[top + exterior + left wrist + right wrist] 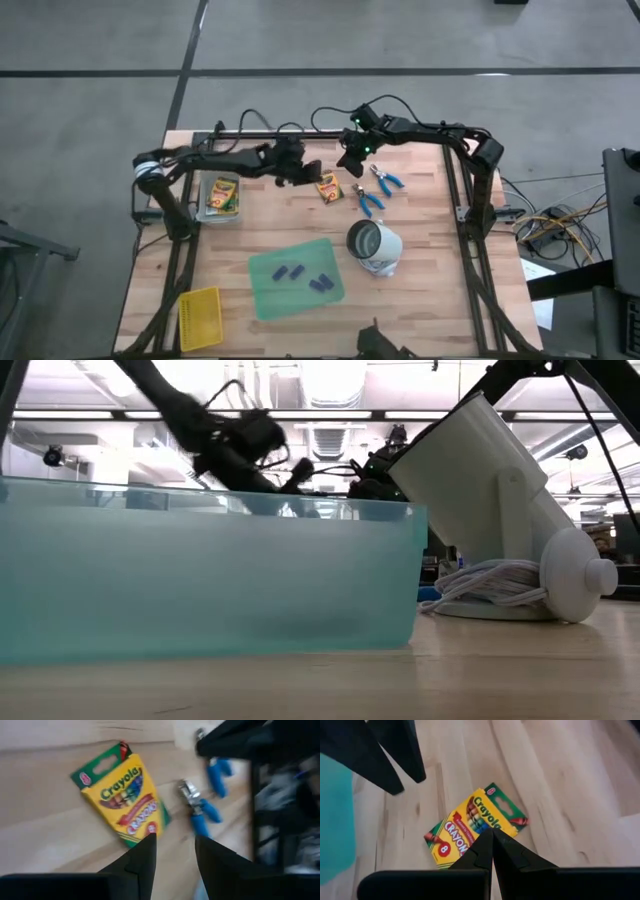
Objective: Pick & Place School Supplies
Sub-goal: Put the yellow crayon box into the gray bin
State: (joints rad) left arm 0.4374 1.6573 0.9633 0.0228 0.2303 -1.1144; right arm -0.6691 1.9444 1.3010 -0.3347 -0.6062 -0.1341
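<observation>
Wooden worktop (420,300) fills your high view; a crayon box (329,187) lies near its far edge, centre, scissor tools (378,190) beside it; blue pieces (305,277) on the green sheet (295,278); left wrist view: left gripper (174,840) parted, empty, over the box; right wrist view: right gripper (492,836) closed above it.

- We see the left arm reaching from the frame's left edge toward upper centre, its left gripper (298,170) with fingers (142,857) parted, holding nothing.
- The right arm bends in from the upper right; its right gripper (352,160) is closed, fingertips (492,840) pressed together.
</observation>
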